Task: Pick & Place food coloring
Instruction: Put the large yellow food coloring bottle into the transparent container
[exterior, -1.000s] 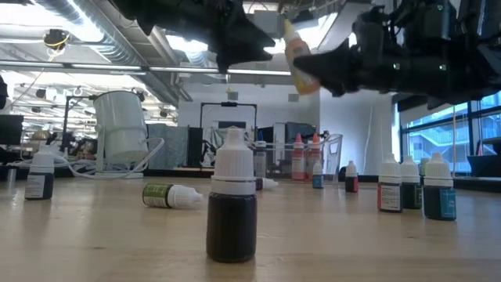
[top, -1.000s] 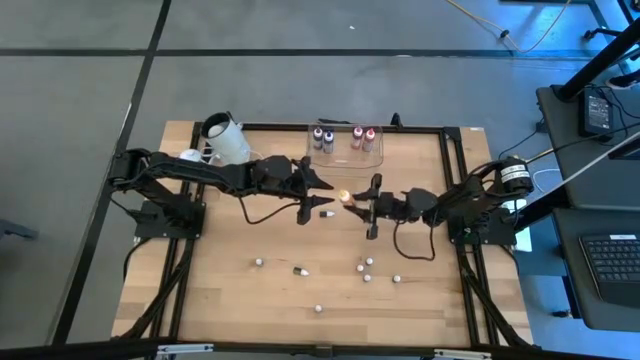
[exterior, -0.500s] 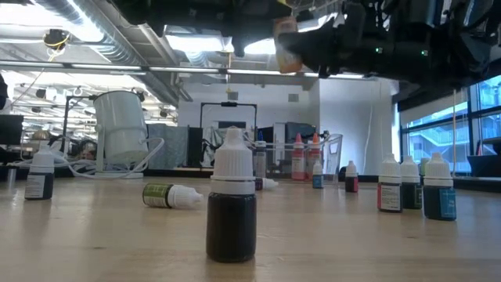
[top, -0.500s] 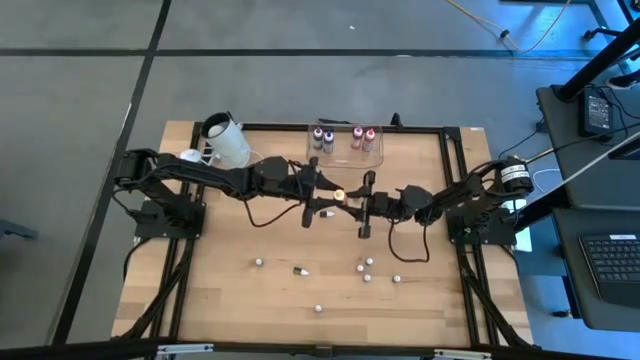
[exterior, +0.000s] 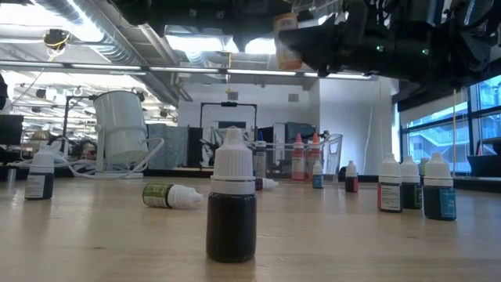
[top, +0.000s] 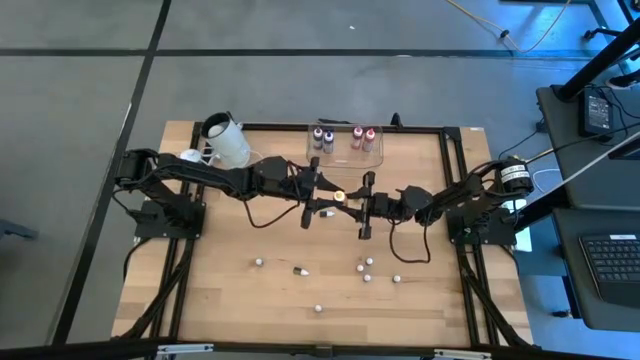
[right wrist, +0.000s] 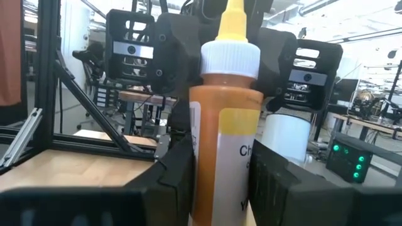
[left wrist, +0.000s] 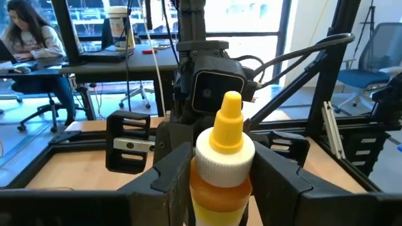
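the two arms meet above the middle of the table [top: 230, 300], tip to tip. the right gripper [top: 352, 201] is clamped on an orange-yellow bottle [top: 340, 196] of food coloring, held up in the air well clear of the wood; in the right wrist view the bottle [right wrist: 227, 119] stands upright between that arm's two dark fingers [right wrist: 179, 169], white collar and yellow nozzle on top. the left gripper [top: 327, 193] has its fingers on either side of the same bottle [left wrist: 223, 164], close against it, but whether they are pressing on it i cannot tell.

at the far edge of the table sits a clear plastic tub [top: 345, 152]. in it stand four small bottles in two pairs: two dark purple bottles [top: 321, 136] to the left and two red bottles [top: 362, 135] to the right. from the low view the tub [exterior: 335, 157] shows the red ones standing upright.

a white cup [top: 228, 140] lies tilted near the far left corner; what it holds i cannot tell.

more little bottles are scattered on the near half of the table. in the low view a dark bottle [exterior: 232, 205] stands upright closest to the camera, a green bottle [exterior: 171, 195] lies on its side behind it, and a row of three bottles [exterior: 415, 187] stands at the right.
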You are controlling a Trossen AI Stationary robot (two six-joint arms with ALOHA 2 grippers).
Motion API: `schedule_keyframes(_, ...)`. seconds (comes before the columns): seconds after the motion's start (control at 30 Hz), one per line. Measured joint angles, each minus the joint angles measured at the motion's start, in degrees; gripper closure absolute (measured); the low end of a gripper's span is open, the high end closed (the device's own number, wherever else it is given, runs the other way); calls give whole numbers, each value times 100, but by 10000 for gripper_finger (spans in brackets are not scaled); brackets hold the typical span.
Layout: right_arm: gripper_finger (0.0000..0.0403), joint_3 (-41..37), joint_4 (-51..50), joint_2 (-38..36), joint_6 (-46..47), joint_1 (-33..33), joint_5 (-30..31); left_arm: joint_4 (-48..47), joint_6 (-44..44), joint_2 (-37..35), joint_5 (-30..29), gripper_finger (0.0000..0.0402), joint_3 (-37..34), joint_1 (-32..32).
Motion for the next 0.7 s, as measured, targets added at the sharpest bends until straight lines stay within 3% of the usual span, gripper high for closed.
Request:
schedule_keyframes(0.17,256,0,-165,-2,14,-3,-85,-106,-13,2,4,261,-4,0)
schedule_keyframes(0.33,172,2,-461,-2,172,-13,-185,-180,-54,4,1,265,-4,-9)
schedule_keyframes(0.5,104,0,-1051,-176,181,-17,532,-318,-126,4,-267,274,-4,40)
schedule_keyframes(0.7,80,-1,-2281,-1079,139,-17,1099,-337,-141,2,-851,275,-4,42)
